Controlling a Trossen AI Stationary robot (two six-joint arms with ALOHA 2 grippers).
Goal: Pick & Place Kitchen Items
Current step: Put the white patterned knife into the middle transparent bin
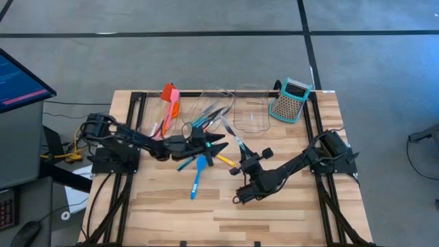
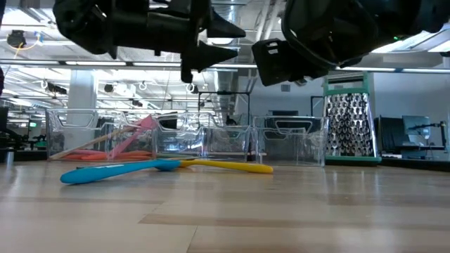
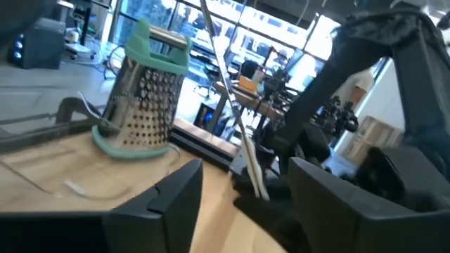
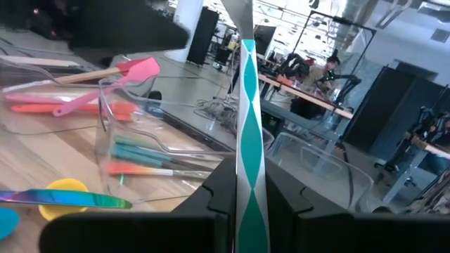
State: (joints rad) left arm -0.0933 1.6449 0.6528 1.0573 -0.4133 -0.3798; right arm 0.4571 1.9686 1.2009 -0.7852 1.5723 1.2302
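My right gripper (image 1: pixel 248 162) is near the table's middle, shut on a slim utensil with a teal-and-white striped handle (image 4: pixel 246 133). My left gripper (image 1: pixel 221 143) stands open just to its left, pointing at it, fingers (image 3: pixel 176 200) apart with nothing between them. Below the grippers a blue spoon (image 1: pixel 197 177) and a yellow spoon (image 1: pixel 227 160) lie flat on the wood. Orange and pink spatulas (image 1: pixel 171 101) lie in the far left clear bin. More slim utensils (image 1: pixel 211 115) lie in the middle bin. My right gripper pinches the striped handle (image 4: pixel 247 184) between its two fingers (image 4: pixel 216 204). The fingers come in about level from the table's near side. The utensil sticks out past them toward the middle bin (image 1: pixel 226 125), lifted clear of the table.
A teal-and-grey box grater (image 1: pixel 289 100) stands at the far right. The third clear bin (image 1: pixel 251 113) stands between it and the middle bin. A monitor (image 1: pixel 17 79) sits off the table's left. Bare wood lies along the near edge.
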